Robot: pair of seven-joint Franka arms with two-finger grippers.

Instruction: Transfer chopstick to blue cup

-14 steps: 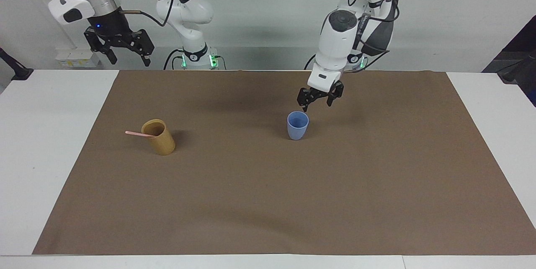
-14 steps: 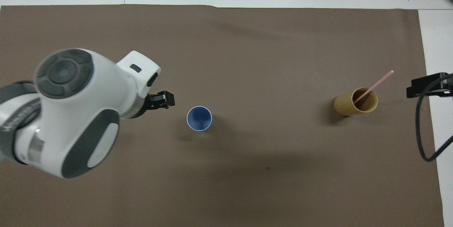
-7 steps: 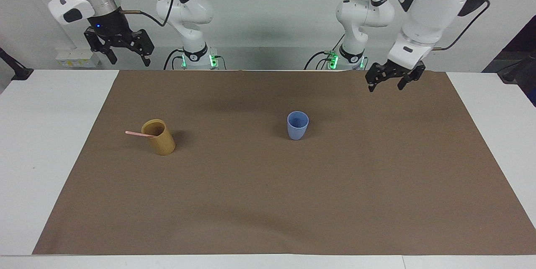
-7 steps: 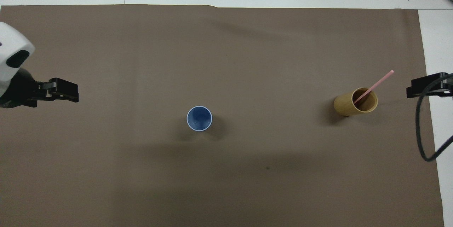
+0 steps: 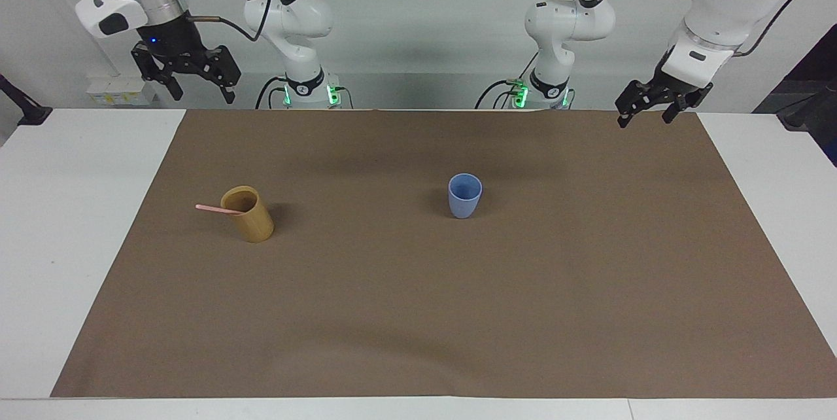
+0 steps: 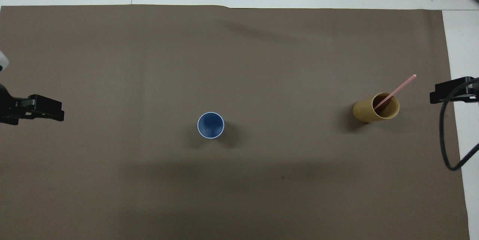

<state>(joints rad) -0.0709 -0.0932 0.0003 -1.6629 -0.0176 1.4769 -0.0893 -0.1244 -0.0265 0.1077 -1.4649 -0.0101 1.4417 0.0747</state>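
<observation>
pink chopstick [image 5: 220, 209] leans in the tan cup [image 5: 249, 214], tip toward the right arm's end.

A white table [image 5: 78, 224] is covered across most of its top by a large brown mat [image 5: 497, 315]. A tan-yellow cup [image 5: 250, 216] stands on the mat, toward the right arm's end of the table.
</observation>
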